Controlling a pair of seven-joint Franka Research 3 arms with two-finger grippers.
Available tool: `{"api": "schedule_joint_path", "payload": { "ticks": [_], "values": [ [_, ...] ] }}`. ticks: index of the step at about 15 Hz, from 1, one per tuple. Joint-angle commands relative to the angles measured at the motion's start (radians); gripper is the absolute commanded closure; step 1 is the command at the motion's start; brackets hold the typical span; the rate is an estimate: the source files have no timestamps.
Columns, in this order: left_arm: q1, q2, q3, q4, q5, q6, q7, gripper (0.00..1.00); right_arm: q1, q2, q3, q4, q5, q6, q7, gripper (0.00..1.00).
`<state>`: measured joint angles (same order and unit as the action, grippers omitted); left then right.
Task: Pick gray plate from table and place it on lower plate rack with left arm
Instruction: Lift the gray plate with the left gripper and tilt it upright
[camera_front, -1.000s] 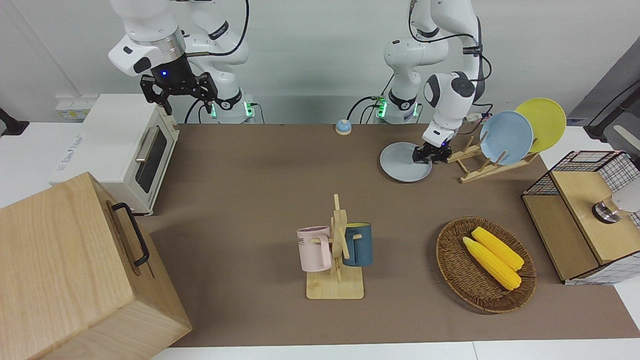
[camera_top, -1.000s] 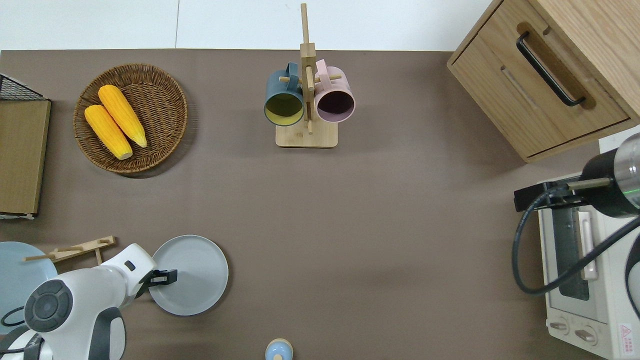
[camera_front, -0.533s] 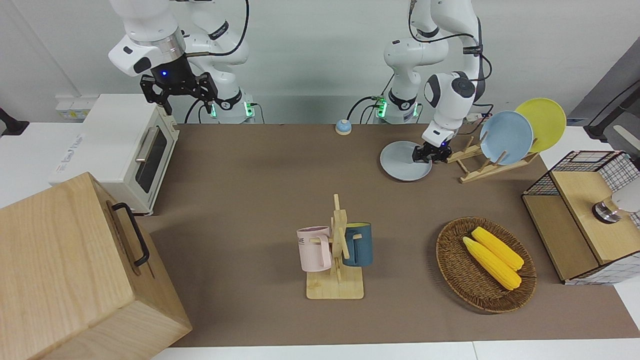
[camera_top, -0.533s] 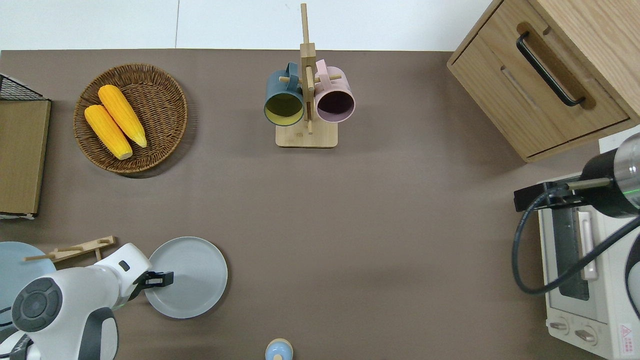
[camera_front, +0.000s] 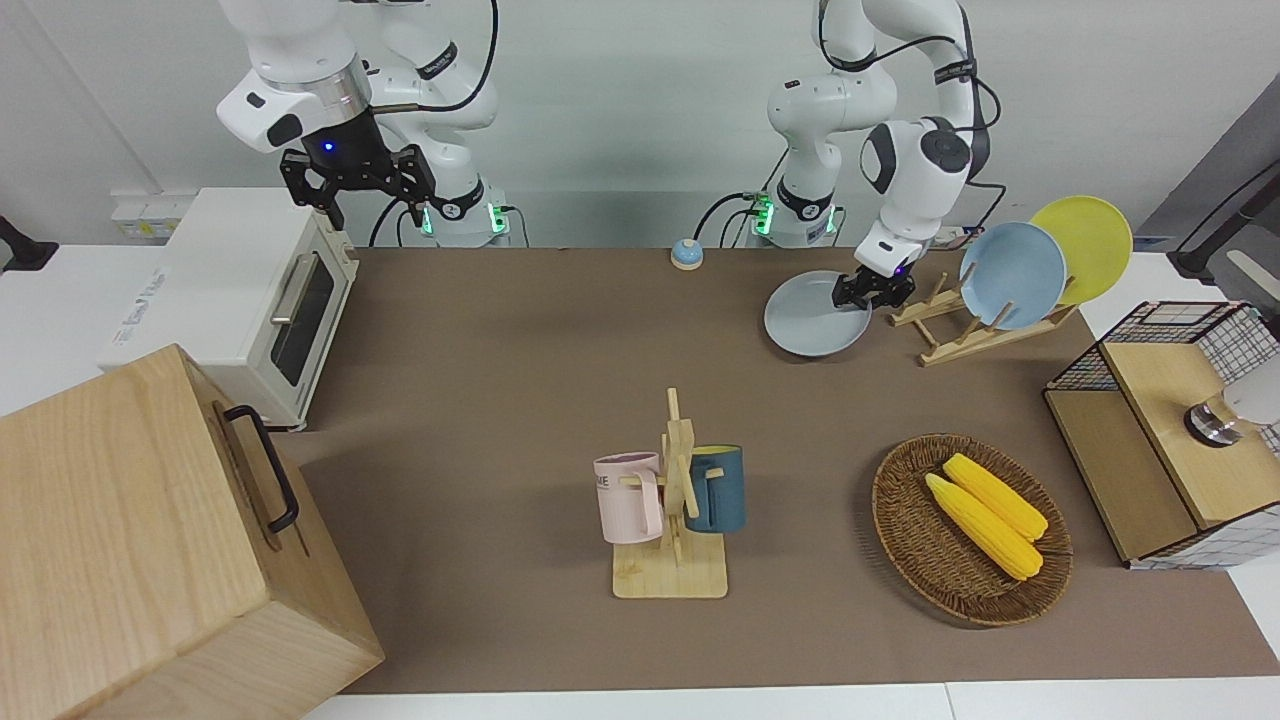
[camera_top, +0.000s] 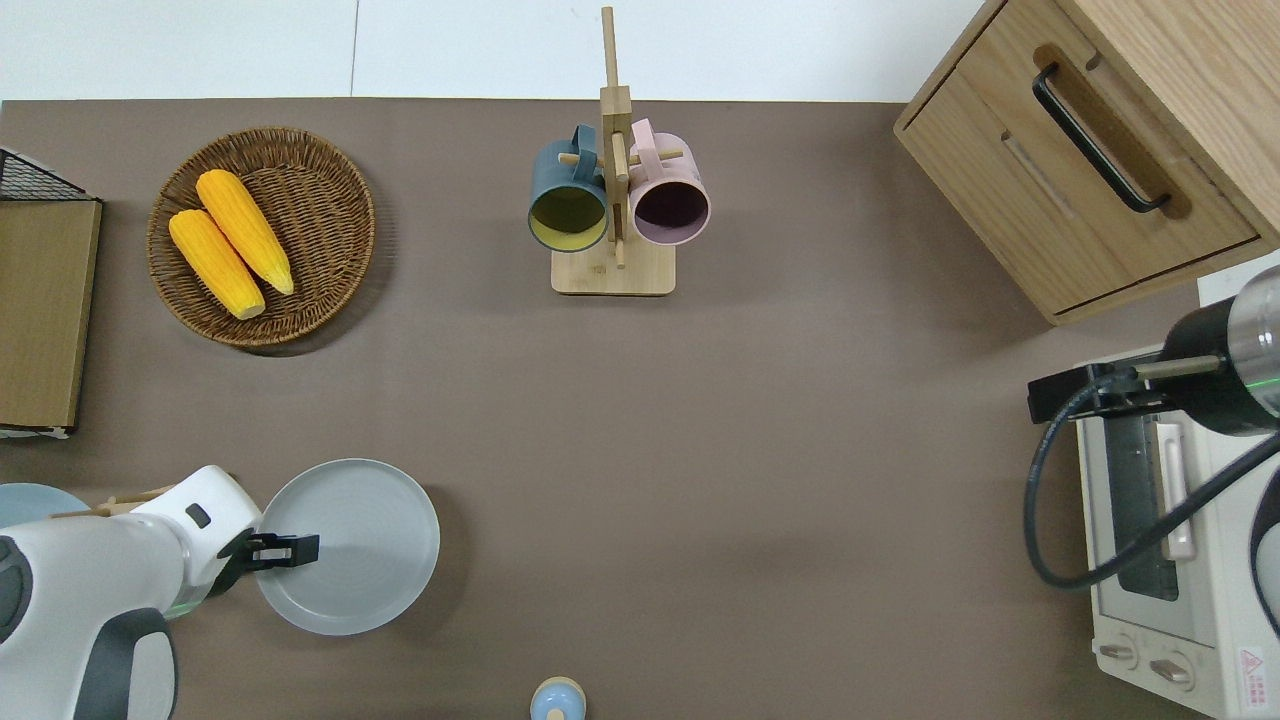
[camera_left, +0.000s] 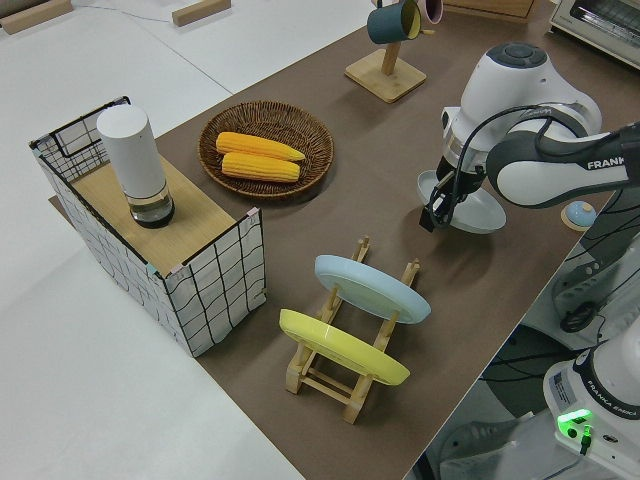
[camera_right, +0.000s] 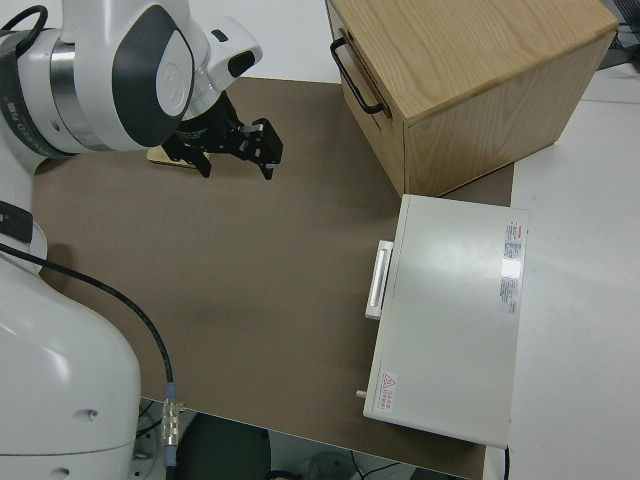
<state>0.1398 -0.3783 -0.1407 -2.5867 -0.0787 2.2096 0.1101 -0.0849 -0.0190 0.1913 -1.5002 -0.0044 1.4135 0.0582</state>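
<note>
My left gripper (camera_front: 868, 291) is shut on the rim of the gray plate (camera_front: 808, 320), at the edge that faces the lower plate rack (camera_front: 950, 350). The plate (camera_top: 360, 545) hangs tilted just above the brown table (camera_top: 700, 450), its gripped edge higher. Seen in the left side view, the gripper (camera_left: 440, 207) and plate (camera_left: 482, 212) hang beside the rack (camera_left: 350, 372), toward the table's middle. The rack's higher slots hold a light blue plate (camera_front: 1012, 272) and a yellow plate (camera_front: 1085, 245); the slots at its low end stand bare. The right gripper (camera_front: 358, 190) is parked and open.
A wooden mug stand (camera_front: 672, 520) with two mugs stands mid-table. A wicker basket (camera_front: 905, 545) with corn and a wire-sided crate (camera_front: 1160, 440) lie toward the left arm's end. A small blue bell (camera_front: 686, 254) sits near the robots. A toaster oven (camera_front: 250, 300) and wooden cabinet (camera_front: 150, 540) fill the right arm's end.
The left gripper has risen with the gray plate, lifting its gripped edge off the table and carrying it a little toward the rack. The right arm has not moved.
</note>
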Motion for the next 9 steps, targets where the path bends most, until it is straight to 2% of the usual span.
{"api": "schedule_joint_path", "payload": {
  "ticks": [1,5,9],
  "values": [
    [0.009,-0.005,0.012,0.071,-0.012,-0.097,0.014,1.0,-0.007,-0.002,0.007,0.006,0.007,-0.014,0.0,0.013],
    [0.007,-0.002,0.048,0.201,-0.012,-0.237,0.019,1.0,-0.007,-0.002,0.007,0.006,0.007,-0.014,-0.001,0.013],
    [0.007,-0.001,0.064,0.298,-0.013,-0.364,0.017,1.0,-0.007,-0.002,0.007,0.006,0.007,-0.014,0.0,0.011]
  ]
}}
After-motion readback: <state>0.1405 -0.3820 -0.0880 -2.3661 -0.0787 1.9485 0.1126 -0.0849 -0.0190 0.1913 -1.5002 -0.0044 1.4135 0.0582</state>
